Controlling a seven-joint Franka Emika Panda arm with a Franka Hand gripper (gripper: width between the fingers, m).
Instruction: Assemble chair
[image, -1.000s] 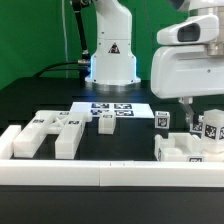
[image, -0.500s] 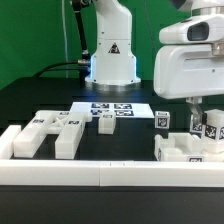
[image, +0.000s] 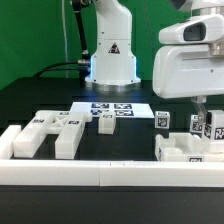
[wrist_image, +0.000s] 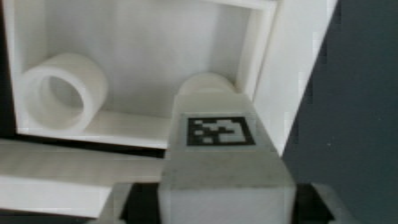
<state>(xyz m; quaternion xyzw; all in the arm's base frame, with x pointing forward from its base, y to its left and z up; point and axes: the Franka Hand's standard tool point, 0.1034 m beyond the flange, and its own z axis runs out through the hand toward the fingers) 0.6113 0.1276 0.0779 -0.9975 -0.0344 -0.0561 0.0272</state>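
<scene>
In the wrist view an upright white chair part (wrist_image: 219, 150) with a black-and-white tag stands between my gripper (wrist_image: 222, 207), whose dark fingers (wrist_image: 143, 205) press its two sides. In the exterior view the gripper (image: 200, 108) hangs under the big white hand at the right, down on that tagged part (image: 197, 124). Behind it lies a white box-shaped chair part (wrist_image: 267, 40) with a round peg (wrist_image: 68, 90) inside, also seen low at the exterior view's right (image: 180, 150). A larger forked chair part (image: 50, 130) lies at the left.
The marker board (image: 115, 106) lies at the middle back with a small white block (image: 107, 124) in front of it. Another tagged block (image: 163, 120) and a tagged piece (image: 215, 126) stand near the gripper. A long white rail (image: 100, 175) runs along the front.
The jaws have come together on the tagged white part. The hand has stayed in place. The other parts have not moved.
</scene>
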